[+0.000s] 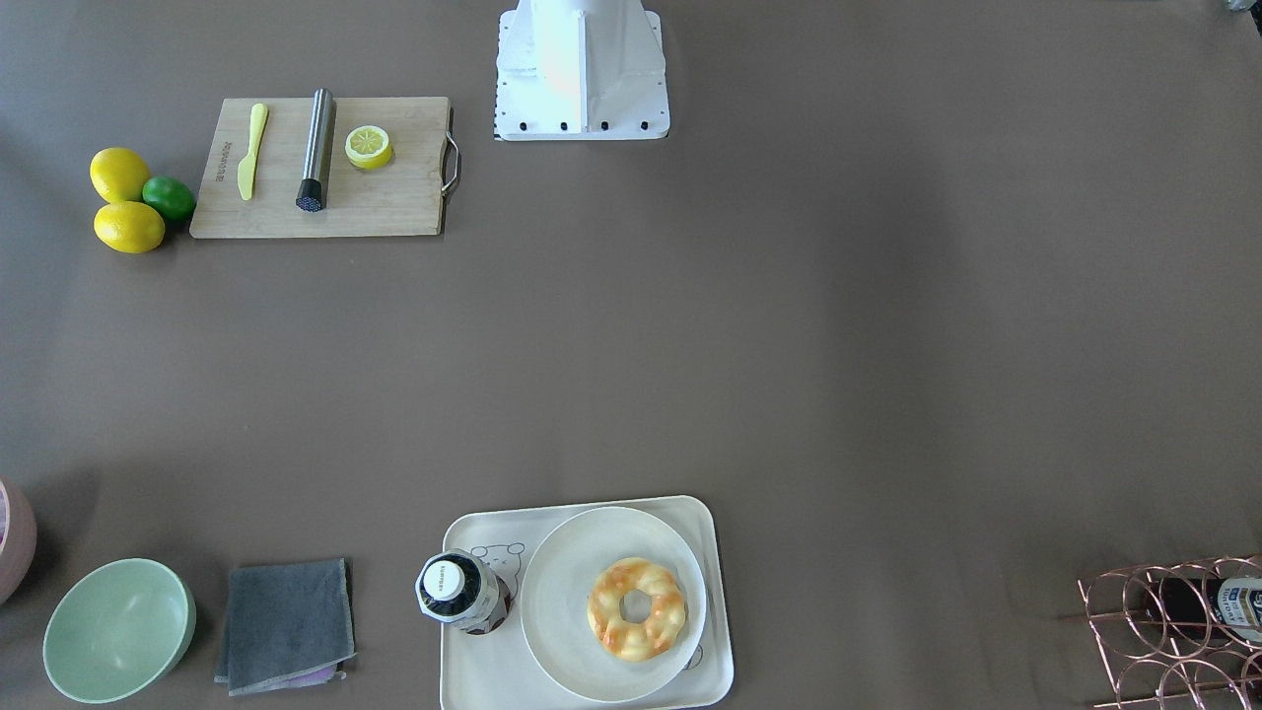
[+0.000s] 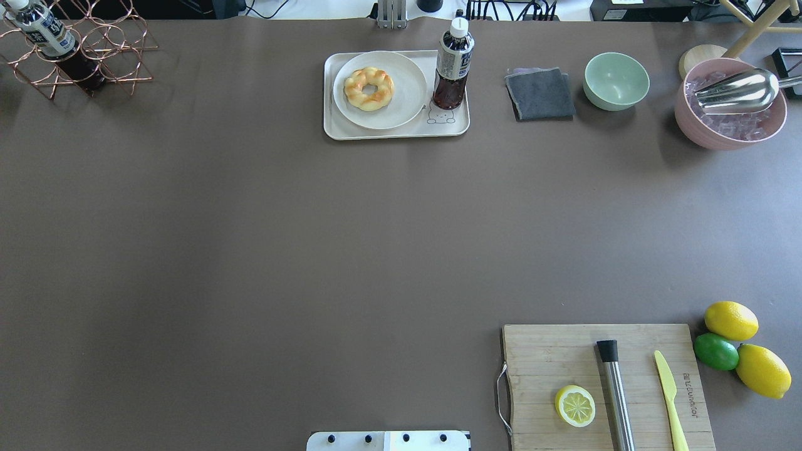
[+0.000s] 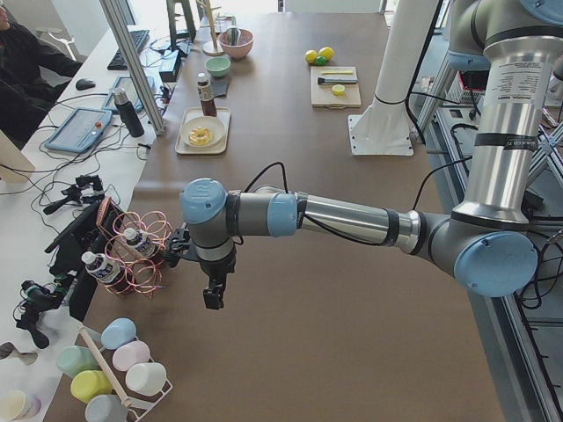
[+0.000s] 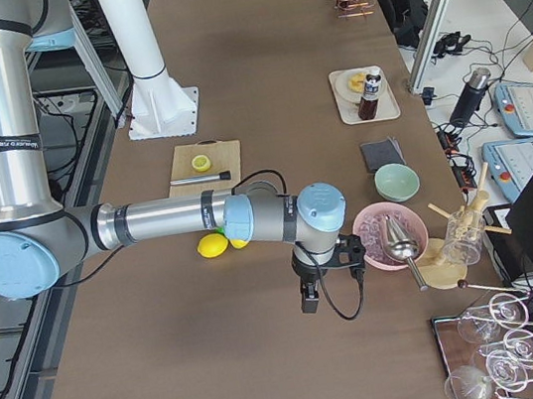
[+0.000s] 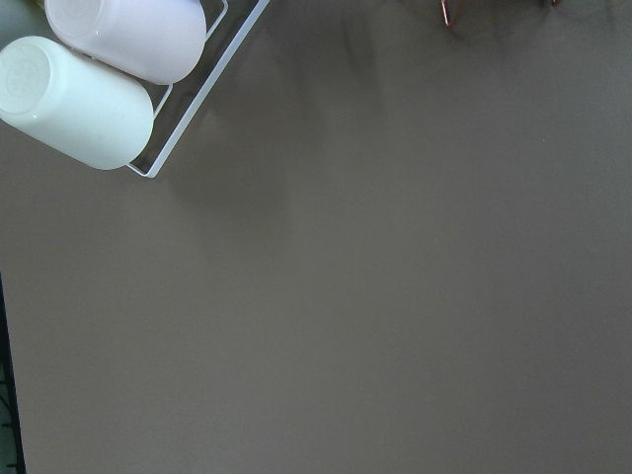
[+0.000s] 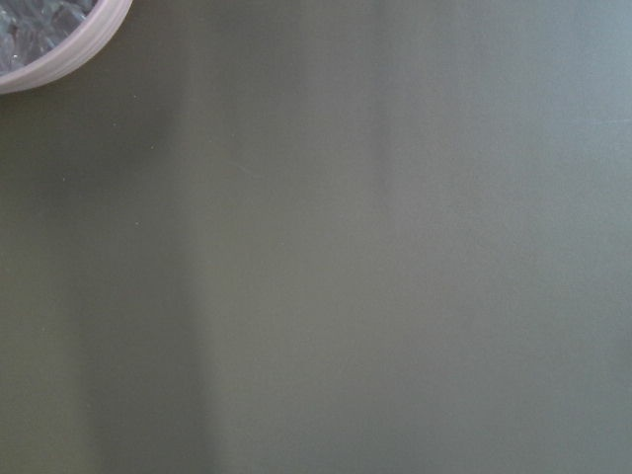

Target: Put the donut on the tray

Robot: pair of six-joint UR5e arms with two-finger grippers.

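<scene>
The donut point(image 1: 637, 608), a braided golden ring, lies on a round white plate point(image 1: 562, 592) that sits on the cream tray point(image 1: 473, 680) at the table's far edge from the robot. It also shows in the overhead view point(image 2: 369, 89), on the plate point(image 2: 407, 75) and tray point(image 2: 388, 133). My left gripper point(image 3: 213, 299) hangs over bare table near the wire rack, far from the tray. My right gripper point(image 4: 309, 303) hangs over bare table beside the pink bowl. Both show only in side views, so I cannot tell if they are open or shut.
A dark drink bottle point(image 2: 452, 62) stands on the tray beside the plate. A grey cloth point(image 2: 540, 94), green bowl point(image 2: 616, 80) and pink ice bowl point(image 2: 730, 103) lie to its right. A copper wire rack point(image 2: 75, 50) is far left. A cutting board point(image 2: 604, 385) with a lemon half point(image 2: 574, 406) is near right.
</scene>
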